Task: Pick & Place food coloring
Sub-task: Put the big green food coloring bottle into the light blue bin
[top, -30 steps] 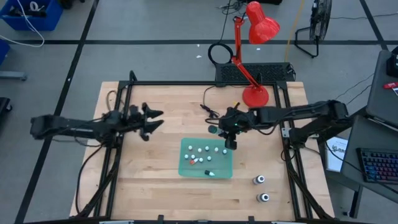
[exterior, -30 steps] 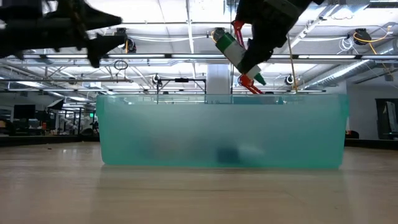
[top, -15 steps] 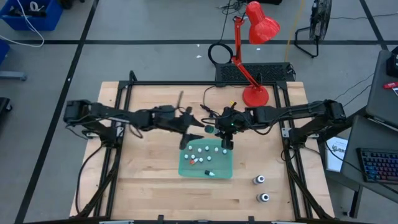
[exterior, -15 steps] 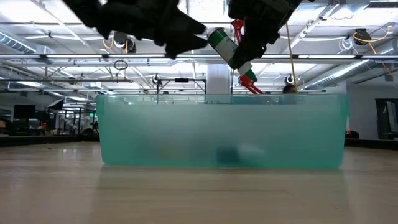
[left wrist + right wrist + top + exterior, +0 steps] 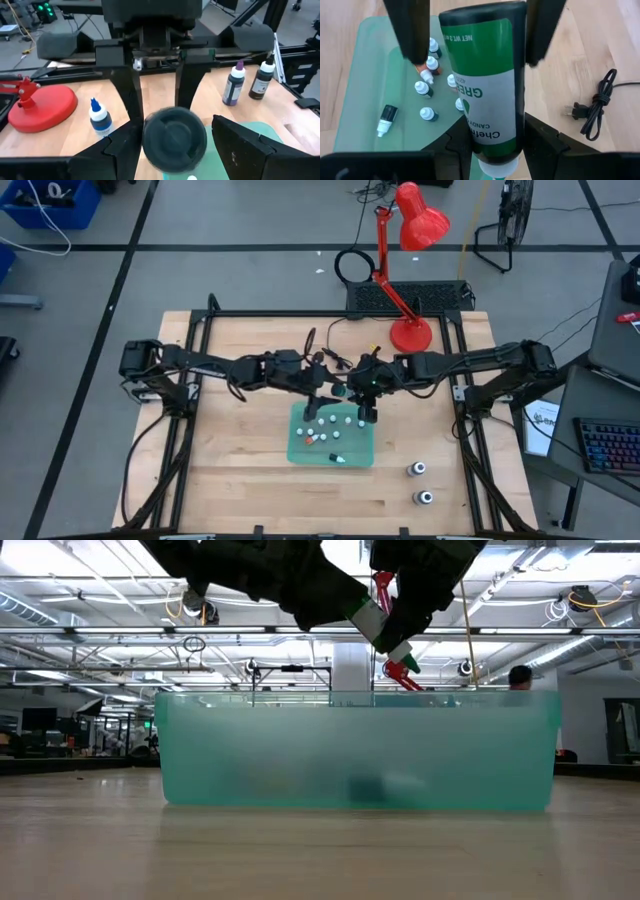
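Two end effectors meet | right pinches green bottle | left spread | lamp behind

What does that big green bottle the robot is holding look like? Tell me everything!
The green bottle is a dark, plastic-looking squeeze bottle with a green and grey label and a white cap. It is up in the air over the far edge of the green tray, tilted with the cap pointing down. The right end effector pinches its sides, one finger on each side. The left end effector has its open fingers around the bottle's dark round bottom; whether they touch it is unclear.
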You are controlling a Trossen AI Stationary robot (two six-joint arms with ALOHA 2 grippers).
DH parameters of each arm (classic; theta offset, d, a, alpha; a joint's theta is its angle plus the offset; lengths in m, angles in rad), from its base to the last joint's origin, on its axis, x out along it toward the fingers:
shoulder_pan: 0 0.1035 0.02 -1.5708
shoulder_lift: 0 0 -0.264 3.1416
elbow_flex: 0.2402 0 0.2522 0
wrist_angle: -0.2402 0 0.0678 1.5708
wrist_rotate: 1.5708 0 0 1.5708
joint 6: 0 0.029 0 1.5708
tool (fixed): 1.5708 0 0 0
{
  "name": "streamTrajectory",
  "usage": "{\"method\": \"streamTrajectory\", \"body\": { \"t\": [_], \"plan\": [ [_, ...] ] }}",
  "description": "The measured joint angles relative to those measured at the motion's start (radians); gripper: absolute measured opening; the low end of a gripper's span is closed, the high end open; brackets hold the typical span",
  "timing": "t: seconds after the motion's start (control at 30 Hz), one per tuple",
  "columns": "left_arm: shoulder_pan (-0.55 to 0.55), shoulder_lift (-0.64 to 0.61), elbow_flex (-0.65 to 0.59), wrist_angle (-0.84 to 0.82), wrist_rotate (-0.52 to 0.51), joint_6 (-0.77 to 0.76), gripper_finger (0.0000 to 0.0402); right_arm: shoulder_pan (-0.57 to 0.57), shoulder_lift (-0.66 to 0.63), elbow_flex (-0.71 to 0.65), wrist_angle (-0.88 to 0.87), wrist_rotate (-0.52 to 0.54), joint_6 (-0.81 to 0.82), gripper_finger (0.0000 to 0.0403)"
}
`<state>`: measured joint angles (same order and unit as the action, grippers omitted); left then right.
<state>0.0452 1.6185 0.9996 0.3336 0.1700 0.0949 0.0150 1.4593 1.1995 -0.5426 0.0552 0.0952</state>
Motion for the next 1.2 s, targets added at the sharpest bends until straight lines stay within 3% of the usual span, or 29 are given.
{"method": "streamTrajectory", "body": {
  "t": [0.3,0.53,0.63,0.8,1.0,1.13,1.2],
  "plan": [
    [0.001,0.016,0.006,0.007,0.004,-0.010,0.0232,0.000,0.000,0.000,0.000,0.000,-0.001,0.0123],
    [0.022,0.021,0.005,-0.004,0.023,-0.042,0.0134,-0.001,0.000,0.000,0.015,-0.003,0.018,0.0122],
    [0.026,0.021,0.005,-0.002,0.023,-0.027,0.0130,0.000,0.000,0.000,0.016,-0.002,0.029,0.0130],
    [0.025,-0.018,0.005,-0.043,-0.039,0.042,0.0130,-0.001,-0.016,0.002,-0.023,0.011,0.054,0.0172],
    [0.022,-0.156,-0.006,-0.177,-0.202,0.087,0.0130,0.000,-0.071,-0.002,-0.184,0.050,0.133,0.0197],
    [0.031,-0.221,-0.104,-0.015,-0.168,0.087,0.0130,-0.001,-0.107,-0.005,-0.213,0.128,0.154,0.0196],
    [0.048,-0.227,-0.191,0.167,-0.129,0.082,0.0130,0.001,-0.120,-0.024,-0.188,0.153,0.151,0.0194]
  ]
}}
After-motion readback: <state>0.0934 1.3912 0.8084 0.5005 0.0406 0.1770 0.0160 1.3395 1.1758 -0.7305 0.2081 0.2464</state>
